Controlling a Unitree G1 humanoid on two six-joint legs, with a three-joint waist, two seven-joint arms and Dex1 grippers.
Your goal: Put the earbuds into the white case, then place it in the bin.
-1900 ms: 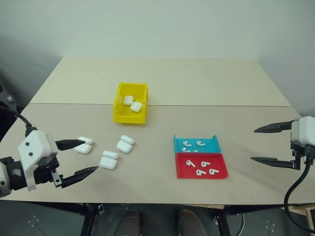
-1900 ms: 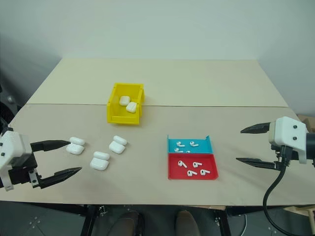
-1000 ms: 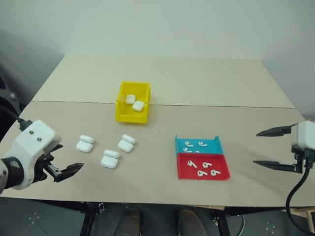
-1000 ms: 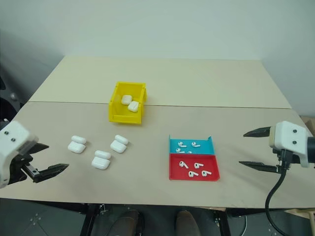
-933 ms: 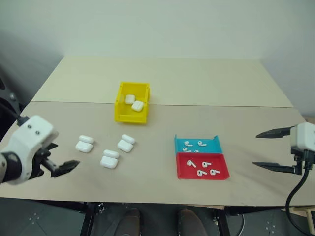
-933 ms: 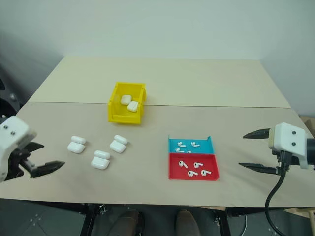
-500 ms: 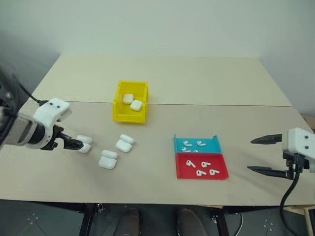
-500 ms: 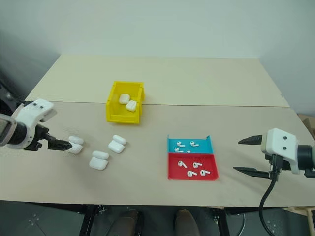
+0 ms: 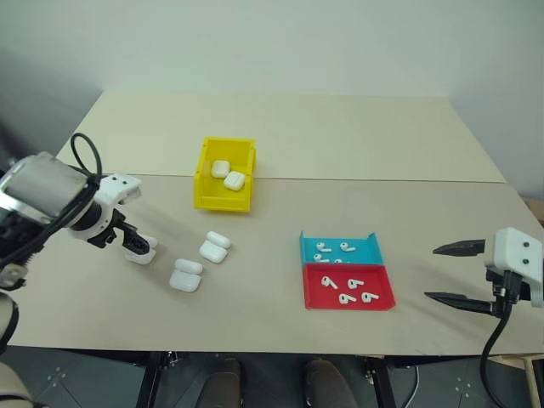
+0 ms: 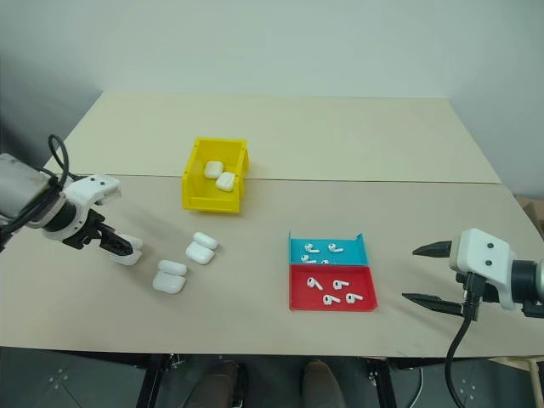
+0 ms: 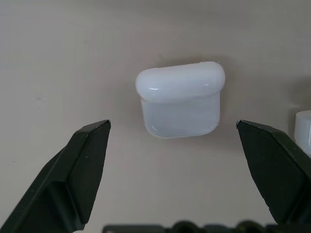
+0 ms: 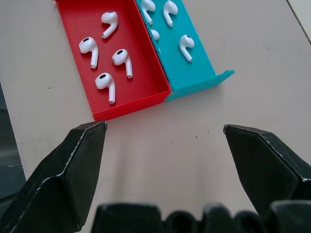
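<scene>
Three white cases lie at the table's left: one (image 9: 145, 252) right under my left gripper (image 9: 138, 247), two more (image 9: 186, 276) (image 9: 214, 247) to its right. My left gripper points steeply down and is open; in the left wrist view the case (image 11: 181, 106) sits between its spread fingers (image 11: 85, 160), untouched. Earbuds (image 9: 344, 247) lie in a teal tray and more earbuds (image 12: 106, 83) in a red tray. The yellow bin (image 9: 205, 172) holds two white cases. My right gripper (image 9: 431, 274) hovers open and empty to the right of the trays.
The teal tray (image 9: 364, 254) sits directly behind the red tray (image 9: 350, 304) at centre right. A seam crosses the table under the bin. The table's front edge runs close below the right gripper.
My left arm has swung forward from the table's front-left corner, its gripper tipping down over the leftmost case. The right gripper has barely moved and stays open.
</scene>
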